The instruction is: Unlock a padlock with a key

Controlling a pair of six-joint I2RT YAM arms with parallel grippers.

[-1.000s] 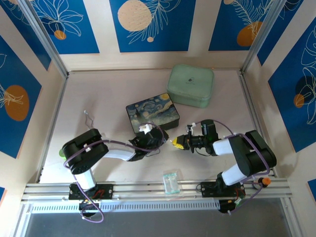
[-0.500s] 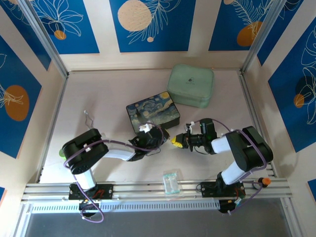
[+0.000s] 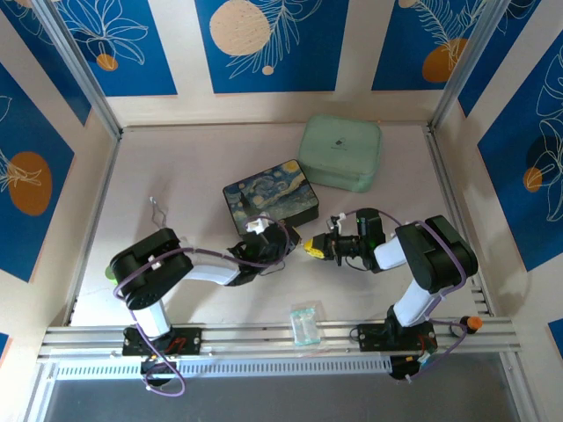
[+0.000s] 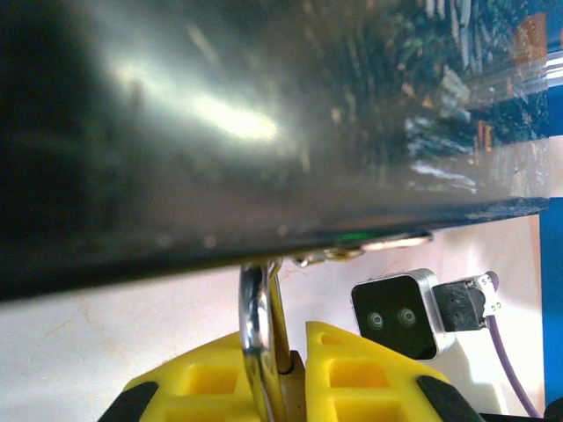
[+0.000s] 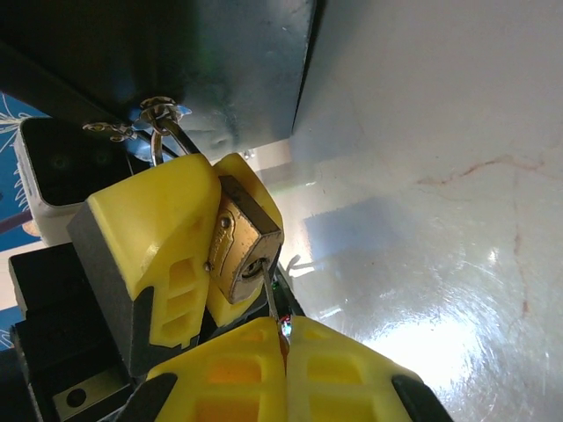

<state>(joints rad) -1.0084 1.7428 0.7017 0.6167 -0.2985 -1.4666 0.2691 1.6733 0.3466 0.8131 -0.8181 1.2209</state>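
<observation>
As the small brass-gold rectangular padlock (image 5: pixel 236 248) is hung by its silver U-shaped shackle (image 5: pixel 161 134) on the metal clasp (image 5: pixel 110 130) at the near side of the dark painted box with the starry-night picture (image 3: pixel 268 198), it is found just in front of that box, between the two arms. Its body is clamped by the left gripper (image 4: pixel 295 356), and the keyhole face is turned toward the right arm. The tiny slim silvery metal key (image 5: pixel 271 301) is pinched at its head by the right gripper (image 5: pixel 286 341), whose yellow fingers are pressed together on it. From the right wrist, the blade is seen pointing away from this gripper, and its tip is met by the keyhole. How deep it is inserted cannot be told. The padlock thus lies straight ahead of the key, to the left of the right gripper in the top view. The long axis of the key is seen a little tilted against the long axis of the lock body. It is judged that the blade must be brought into one line with the body and pushed in fully before a turn about its own axis can be made.
</observation>
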